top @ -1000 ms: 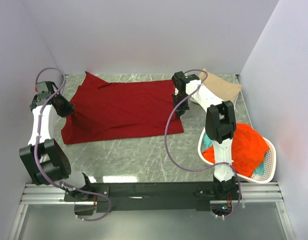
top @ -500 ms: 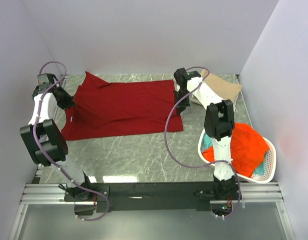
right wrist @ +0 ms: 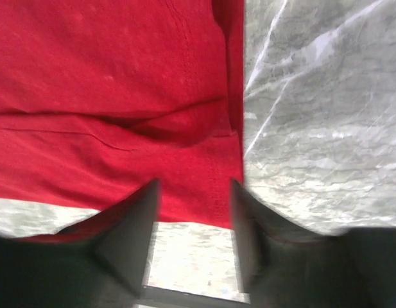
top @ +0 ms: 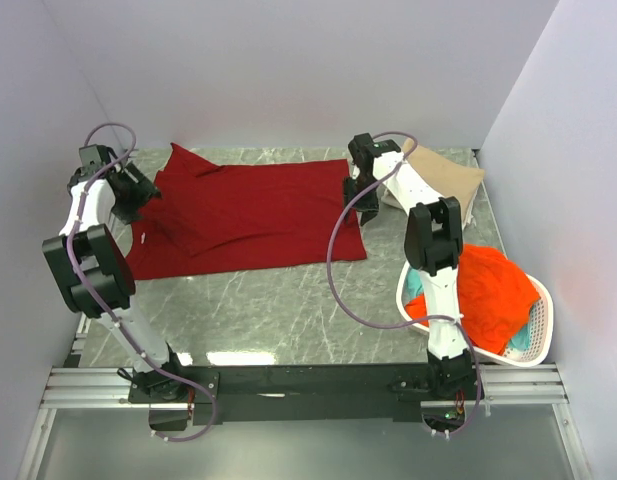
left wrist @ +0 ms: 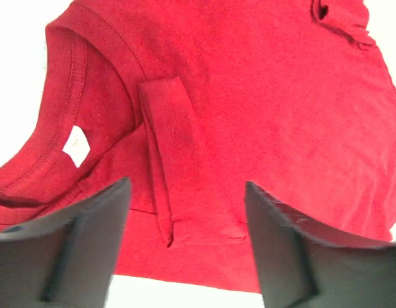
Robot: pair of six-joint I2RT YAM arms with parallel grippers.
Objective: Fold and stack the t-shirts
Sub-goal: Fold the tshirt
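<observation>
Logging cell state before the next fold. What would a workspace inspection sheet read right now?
Surface: grey marbled tabletop, no spills seen.
Job's things: dark red cloth t-shirt partly folded; folded tan t-shirt back right; orange-red t-shirt and teal t-shirt in white oval laundry basket.
Clutter: nothing seen.
Grippers: left gripper open over neck end; right gripper open at hem.
Cables: purple cables loop along both arms.
Surroundings: plain pale walls.

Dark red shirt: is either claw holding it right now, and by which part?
Nothing appears held. The left claw hangs open over the dark red shirt near its collar; the right claw straddles the hem edge with fingers parted, not pinching it.
</observation>
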